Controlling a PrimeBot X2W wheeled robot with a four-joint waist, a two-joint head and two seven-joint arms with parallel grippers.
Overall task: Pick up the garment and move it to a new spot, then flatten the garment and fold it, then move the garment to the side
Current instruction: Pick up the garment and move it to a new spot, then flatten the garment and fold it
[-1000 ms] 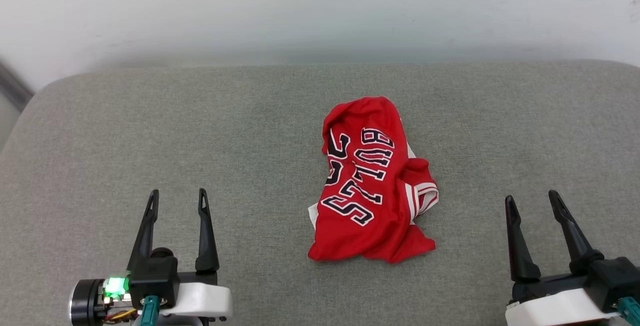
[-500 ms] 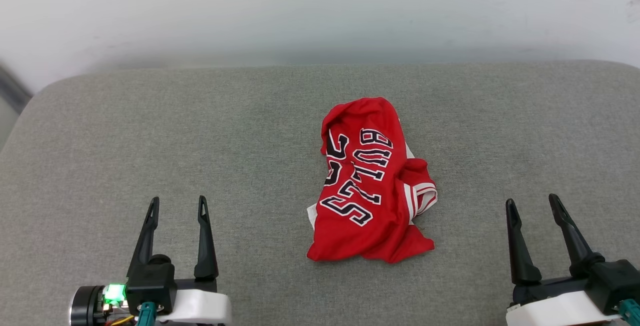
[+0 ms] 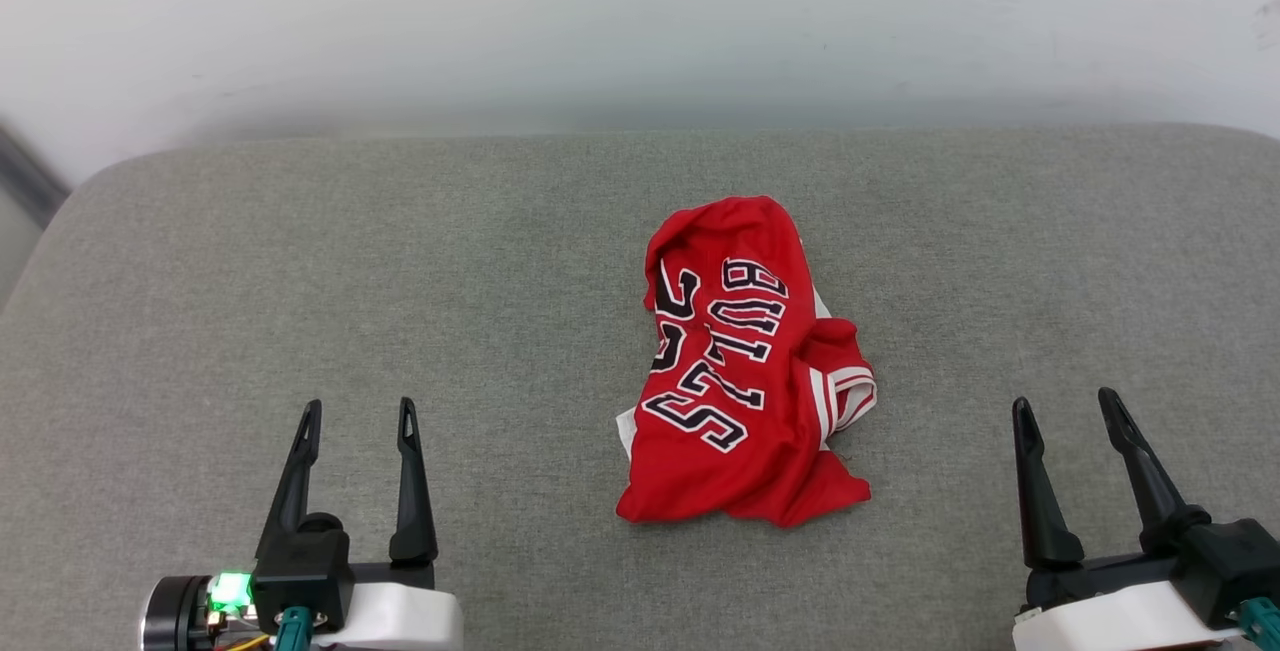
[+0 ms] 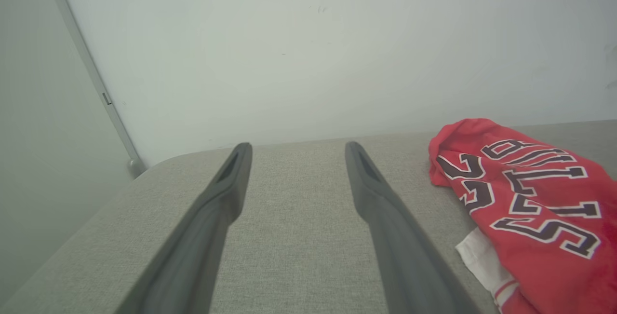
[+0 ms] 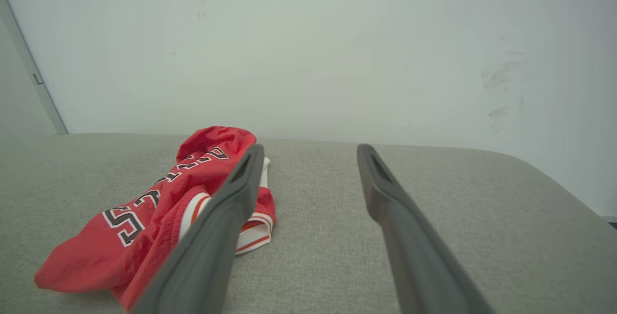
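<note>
The garment (image 3: 742,371) lies crumpled in a loose heap on the grey padded surface (image 3: 400,261); red, black white-outlined "BULLS" lettering facing up; a white striped-trim sleeve shows at its right edge.

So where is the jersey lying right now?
In the head view the garment lies crumpled on the grey cushion, a little right of centre, between the left gripper and the right gripper, touching neither.

red garment (image 3: 745,411) black-white lettering, grey cushion (image 3: 400,281)
</note>
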